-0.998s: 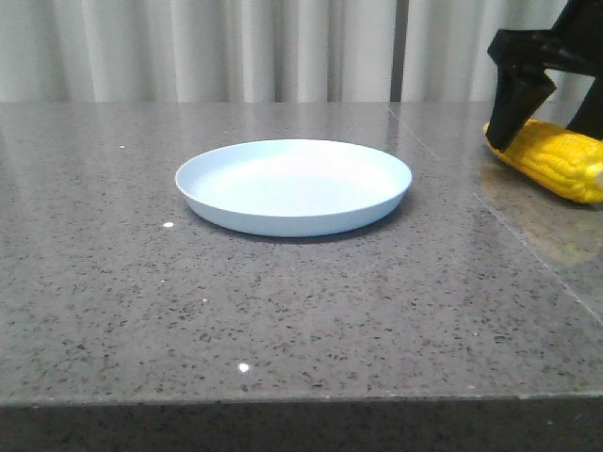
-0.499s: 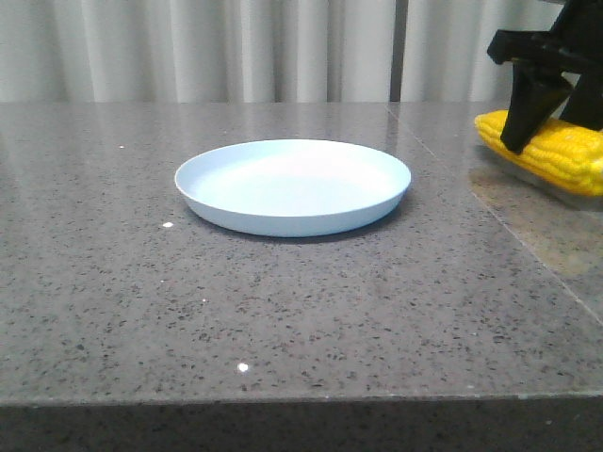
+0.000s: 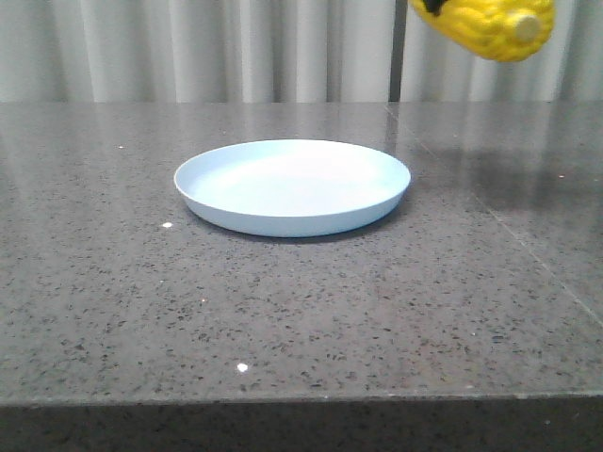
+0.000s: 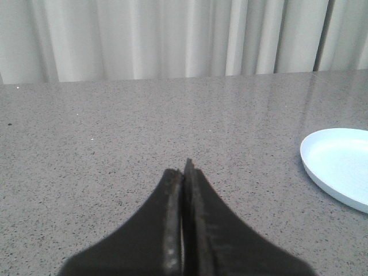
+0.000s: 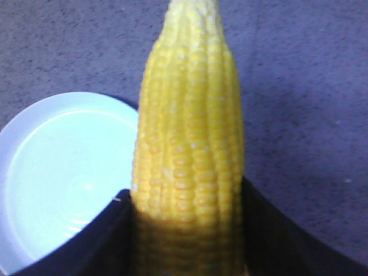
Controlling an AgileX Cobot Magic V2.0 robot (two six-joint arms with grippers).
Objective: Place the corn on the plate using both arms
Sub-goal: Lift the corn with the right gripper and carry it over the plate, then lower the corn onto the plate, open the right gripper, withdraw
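The pale blue plate lies on the grey speckled table, empty. The yellow corn hangs high in the air at the top right of the front view, stub end toward the camera, above and to the right of the plate. My right gripper is shut on the corn, its fingers on both sides of the cob; the plate lies below it to one side. In the front view only a dark bit of this gripper shows at the top edge. My left gripper is shut and empty, high over bare table, the plate's edge off to its side.
The grey stone table has a seam running diagonally on the right side. Pale curtains hang behind the far edge. The table's front edge runs along the bottom of the front view.
My right gripper has lifted the corn off the table at the right and carried it up and left, toward the plate. The plate and left gripper have not moved.
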